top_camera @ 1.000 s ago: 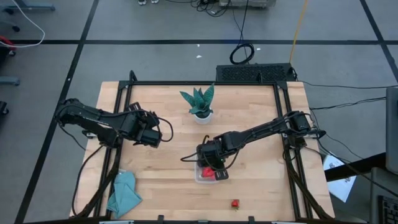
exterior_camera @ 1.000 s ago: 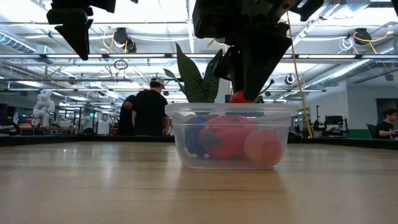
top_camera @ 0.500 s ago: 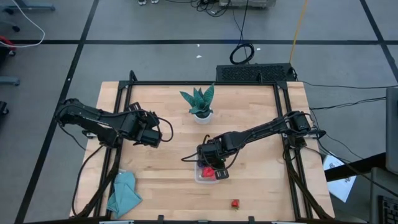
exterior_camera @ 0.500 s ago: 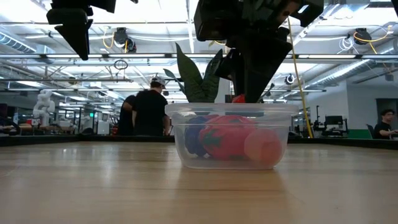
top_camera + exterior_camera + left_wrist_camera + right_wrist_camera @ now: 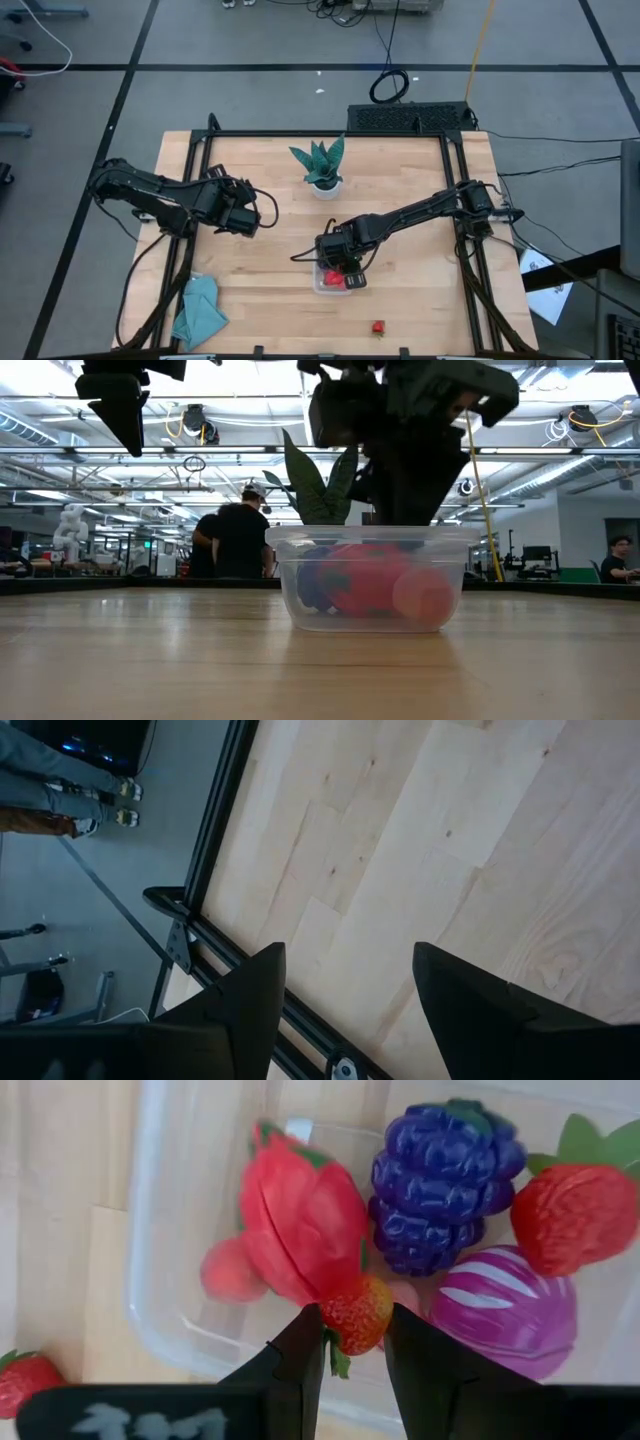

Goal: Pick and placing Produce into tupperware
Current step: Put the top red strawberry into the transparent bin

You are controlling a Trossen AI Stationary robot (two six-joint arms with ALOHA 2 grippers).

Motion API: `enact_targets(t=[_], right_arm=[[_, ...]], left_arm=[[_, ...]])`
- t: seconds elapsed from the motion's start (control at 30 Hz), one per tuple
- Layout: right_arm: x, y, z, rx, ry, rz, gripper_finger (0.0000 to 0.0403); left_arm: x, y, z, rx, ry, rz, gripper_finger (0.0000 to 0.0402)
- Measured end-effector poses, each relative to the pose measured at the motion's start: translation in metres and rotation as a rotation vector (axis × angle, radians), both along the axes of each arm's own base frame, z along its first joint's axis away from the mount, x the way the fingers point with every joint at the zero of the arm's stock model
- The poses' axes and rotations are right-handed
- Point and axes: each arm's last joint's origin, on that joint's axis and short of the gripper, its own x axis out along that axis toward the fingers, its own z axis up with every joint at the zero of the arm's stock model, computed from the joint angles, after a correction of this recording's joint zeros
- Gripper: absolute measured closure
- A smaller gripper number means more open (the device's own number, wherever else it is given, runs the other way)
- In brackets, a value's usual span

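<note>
We see the right end effector (image 5: 350,1342) clenched on a small red strawberry (image 5: 356,1313), and it hangs right over the clear tupperware (image 5: 322,285) in the middle of the worktop (image 5: 400,190), a bit toward the near edge. The strawberry sits between the two dark fingers (image 5: 290,1355), with the open box straight below it, so we think the next move is just to go down a little and let go. Inside the box we can see a purple bunch of grapes (image 5: 440,1185), a big red fruit (image 5: 300,1220), a magenta striped fruit (image 5: 505,1310), another strawberry (image 5: 575,1210) and a pale pink piece (image 5: 230,1270). The box looks quite full, so the new strawberry may land on top of the others and could roll. One more strawberry (image 5: 377,326) lies on the worktop near the front edge, in front of the box and a bit to the right, and the right arm is the closer one to it. The left end effector (image 5: 345,985) waits far off on the left side of the worktop, with its fingers apart and nothing between them. A green potted plant (image 5: 321,165) stands at the far side, and a teal cloth (image 5: 198,310) lies at the near left corner.
</note>
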Motion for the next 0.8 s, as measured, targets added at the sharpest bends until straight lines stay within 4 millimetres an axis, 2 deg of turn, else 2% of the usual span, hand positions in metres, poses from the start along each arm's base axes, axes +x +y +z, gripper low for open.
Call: enact_targets(t=[0.47,0.8], right_arm=[[0.0004,0.0,-0.0045,-0.004,0.016,0.003,0.0313],[0.0013,-0.0053,-0.0046,0.0,0.021,-0.013,0.0251]], left_arm=[[0.0,0.0,0.0001,0.004,-0.001,-0.001,0.0176],[0.0,0.0001,0.0002,0.007,-0.002,-0.002,0.0176]])
